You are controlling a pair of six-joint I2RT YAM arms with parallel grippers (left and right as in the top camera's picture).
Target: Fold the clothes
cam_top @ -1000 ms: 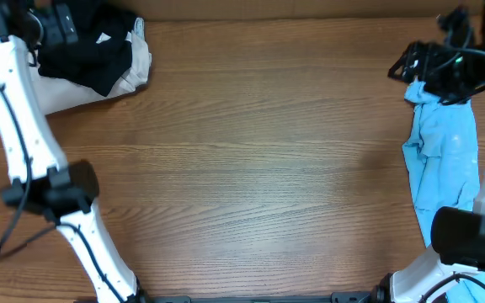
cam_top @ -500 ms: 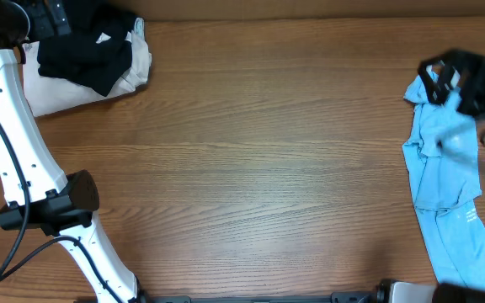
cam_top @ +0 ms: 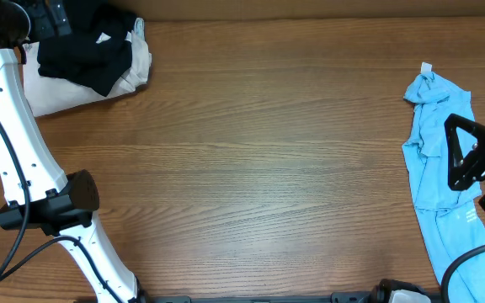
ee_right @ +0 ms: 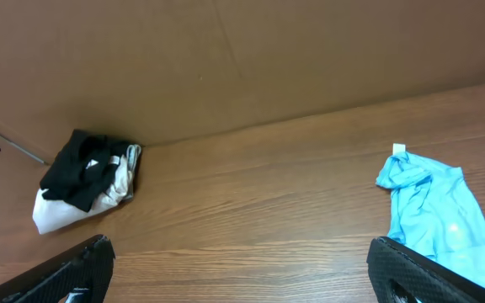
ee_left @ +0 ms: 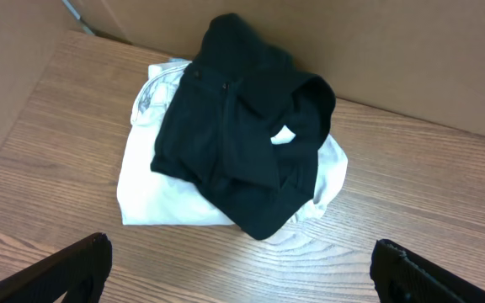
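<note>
A light blue shirt (cam_top: pixel 434 156) lies unfolded and rumpled at the 3 o'clock edge of the desk (cam_top: pixel 251 168). It is a long strip running from its collar end down toward 5 o'clock. A small white tag (cam_top: pixel 426 67) sticks out at the shirt's 12 o'clock end. In the overhead view the black head of the right arm (cam_top: pixel 478 160) overlaps the middle of the shirt; whether it touches the cloth cannot be told.

Over at 10 o'clock, well apart from the shirt, a black garment (ee_left: pixel 234 160) sits bunched on top of a folded white one (ee_left: pixel 154 202). A small white label shows on the black cloth. The pile is close to the brown cardboard wall (ee_right: pixel 226 59) that runs along the desk's 12 o'clock side.

The left end effector (ee_left: pixel 242 273) hangs above this pile, released, with its two fingers spread wide and nothing between them. The right end effector (ee_right: pixel 242 269) is likewise released, its fingers far apart and empty. Its camera looks across the desk toward both the shirt and the pile.
</note>
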